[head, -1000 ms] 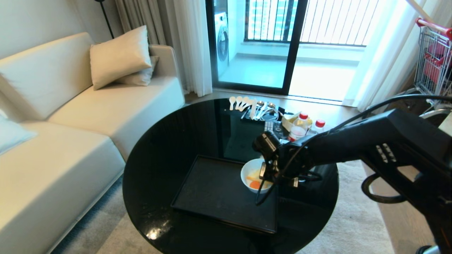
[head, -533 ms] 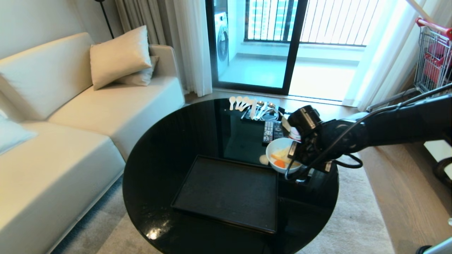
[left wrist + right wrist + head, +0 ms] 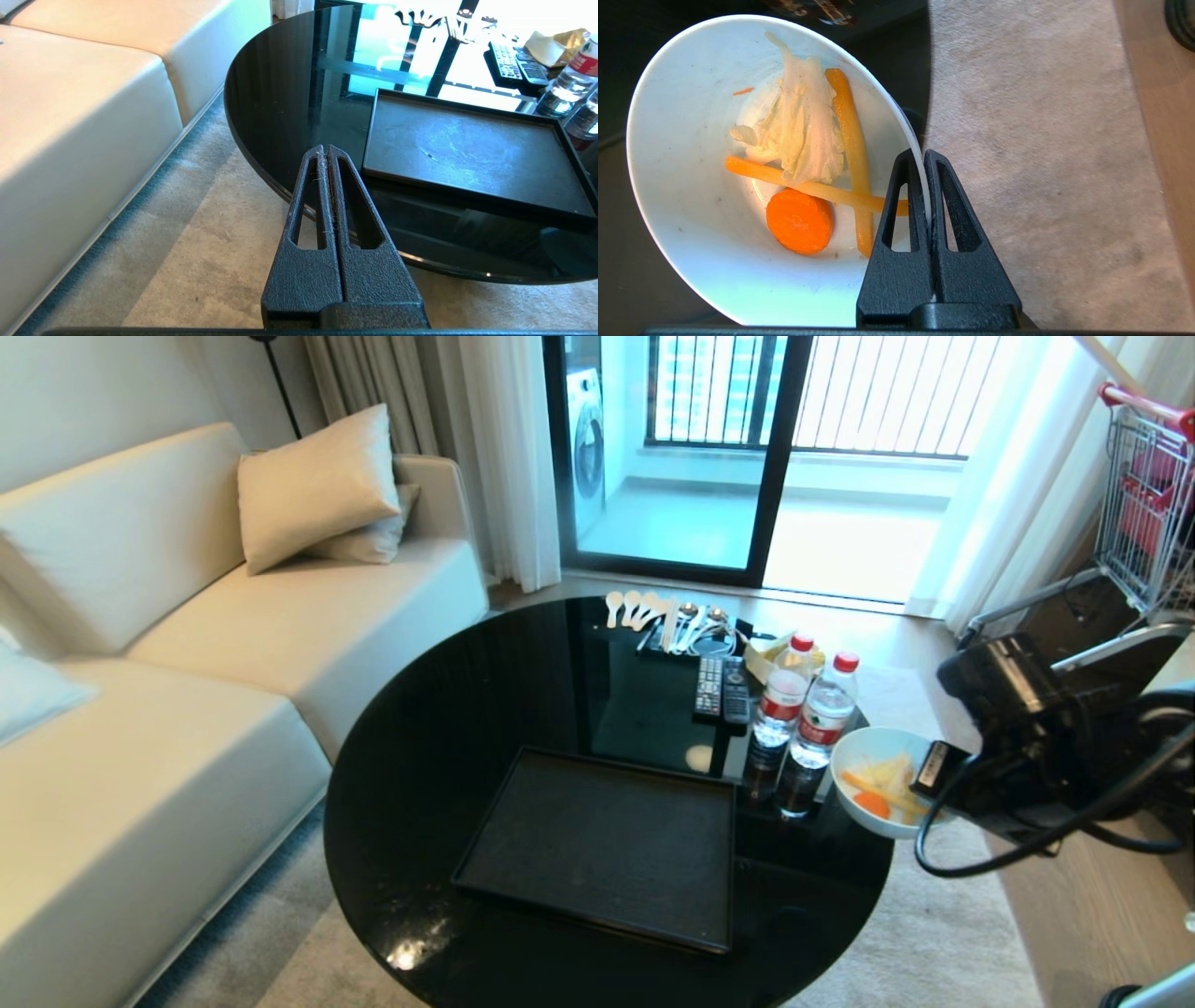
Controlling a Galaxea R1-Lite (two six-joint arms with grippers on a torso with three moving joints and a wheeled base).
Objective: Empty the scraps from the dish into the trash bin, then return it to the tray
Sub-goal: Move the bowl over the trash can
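I've carried the small white ceramic bowl (image 3: 882,784) rightward off the flat black tray (image 3: 597,845), past the counter's right edge; my right hand (image 3: 924,163) pinches its rim, scraps (image 3: 808,154) inside, bin unseen.

The right arm reaches in from the right side, its wrist angled downward. The right claw (image 3: 924,161) is clamped tight, both fingers (image 3: 941,205) pinched together on a thin rim. The left claw (image 3: 325,151) points forward, nearly level, fingers pressed together on nothing.

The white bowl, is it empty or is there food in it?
Not empty. The dish holds the scraps: carrot pieces and a pale leaf.
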